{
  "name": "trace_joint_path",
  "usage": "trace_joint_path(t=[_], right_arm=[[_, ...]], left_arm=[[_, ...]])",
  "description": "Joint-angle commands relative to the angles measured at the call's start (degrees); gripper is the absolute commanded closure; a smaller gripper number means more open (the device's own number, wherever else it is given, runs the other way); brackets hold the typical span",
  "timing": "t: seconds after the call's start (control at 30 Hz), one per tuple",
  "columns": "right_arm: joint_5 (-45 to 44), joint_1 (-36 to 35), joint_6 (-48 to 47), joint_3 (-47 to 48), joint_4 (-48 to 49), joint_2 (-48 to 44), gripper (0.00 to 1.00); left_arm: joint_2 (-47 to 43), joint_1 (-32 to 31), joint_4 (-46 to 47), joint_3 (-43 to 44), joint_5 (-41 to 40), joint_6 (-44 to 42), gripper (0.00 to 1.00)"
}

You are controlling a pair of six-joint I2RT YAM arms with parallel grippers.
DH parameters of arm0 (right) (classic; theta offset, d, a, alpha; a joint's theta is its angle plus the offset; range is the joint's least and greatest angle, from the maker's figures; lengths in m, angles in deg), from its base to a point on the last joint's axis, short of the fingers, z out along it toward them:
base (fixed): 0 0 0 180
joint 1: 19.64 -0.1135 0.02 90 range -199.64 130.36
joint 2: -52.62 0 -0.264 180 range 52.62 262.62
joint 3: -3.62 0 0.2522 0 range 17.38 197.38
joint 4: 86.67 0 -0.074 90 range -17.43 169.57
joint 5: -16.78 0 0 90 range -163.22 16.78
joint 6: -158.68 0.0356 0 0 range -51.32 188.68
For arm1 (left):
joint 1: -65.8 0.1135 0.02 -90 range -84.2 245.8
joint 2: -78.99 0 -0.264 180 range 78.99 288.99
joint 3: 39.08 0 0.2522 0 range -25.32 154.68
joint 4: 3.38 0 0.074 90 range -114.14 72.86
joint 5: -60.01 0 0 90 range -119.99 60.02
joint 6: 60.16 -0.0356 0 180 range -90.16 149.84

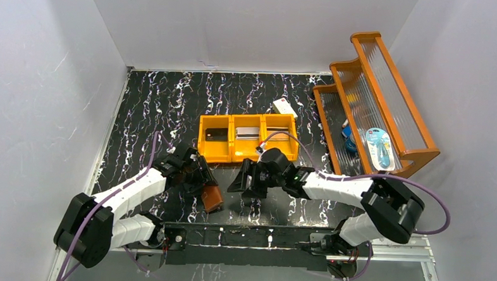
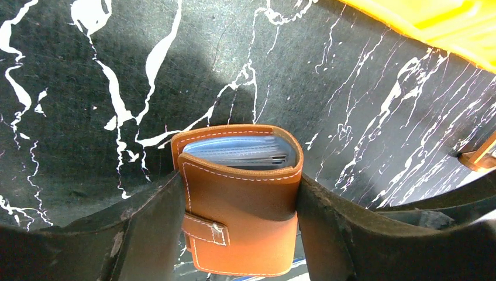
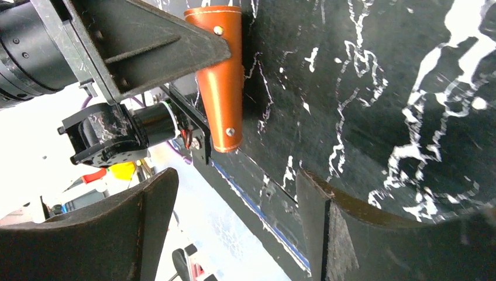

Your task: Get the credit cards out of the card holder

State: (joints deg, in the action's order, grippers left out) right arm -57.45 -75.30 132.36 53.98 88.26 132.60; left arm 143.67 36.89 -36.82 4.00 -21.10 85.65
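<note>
1. Left pincer point(image 1: 201, 180) clamped on the brown wallet point(image 2: 240, 216), one black finger point(image 2: 146, 234) pressed against each side. Right pincer point(image 1: 246, 182) spread wide, nothing between its fingers.
2. Left arm stretched from its near-left base toward the middle of the table point(image 1: 153, 98), wrist bent over, wallet at its near-right end. Wallet close to the near edge, near-left of the orange tray point(image 1: 220, 154).
3. Right arm folded at an elbow on the right, forearm running left, pincer just near of the tray and turned toward the wallet, a little apart from it.
4. Lower end of the wallet just inside the bottom of the left wrist view. Hard to tell whether touching the table or lifted off it.
5. Thin grey edges of cards point(image 2: 257, 159) among pale blue sleeves at the wallet's open top, too tightly packed to count.
6. In the tray, a black card point(image 1: 216, 134) in the left compartment and a grey card point(image 1: 248, 133) in the middle one.
7. Wallet of smooth tan leather, folded, pale stitching along the edges, a short strap point(image 2: 205, 228) with a metal stud on its front.
8. Table black with white marble veins. Tray of glossy plastic, three square compartments in a row. Small white box point(image 1: 284, 107) just far of the tray. Stepped wooden rack point(image 1: 387, 89) with ribbed clear panels at the far right.
</note>
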Motion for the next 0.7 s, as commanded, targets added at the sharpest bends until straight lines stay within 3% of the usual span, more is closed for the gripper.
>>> trace_joint_path(t=[0.0, 0.17, 0.47, 0.67], right_arm=[[-2.4, -3.0, 1.9, 0.7, 10.1, 3.5, 0.17], [-5.2, -5.0, 1.8, 0.2, 15.1, 5.2, 0.17], [-1.9, -5.3, 4.8, 0.2, 22.2, 11.3, 0.19], [2.3, -5.7, 5.0, 3.6, 22.4, 17.5, 0.31]], left_arm=[[-0.8, -0.4, -0.2, 0.7, 1.7, 0.5, 0.38], [-0.8, -0.4, 0.1, 1.0, 2.1, 0.1, 0.38], [-1.3, -0.4, 0.0, 1.1, 2.7, -0.6, 0.38], [-1.3, -0.4, 0.0, 1.4, 2.7, -0.3, 0.38]])
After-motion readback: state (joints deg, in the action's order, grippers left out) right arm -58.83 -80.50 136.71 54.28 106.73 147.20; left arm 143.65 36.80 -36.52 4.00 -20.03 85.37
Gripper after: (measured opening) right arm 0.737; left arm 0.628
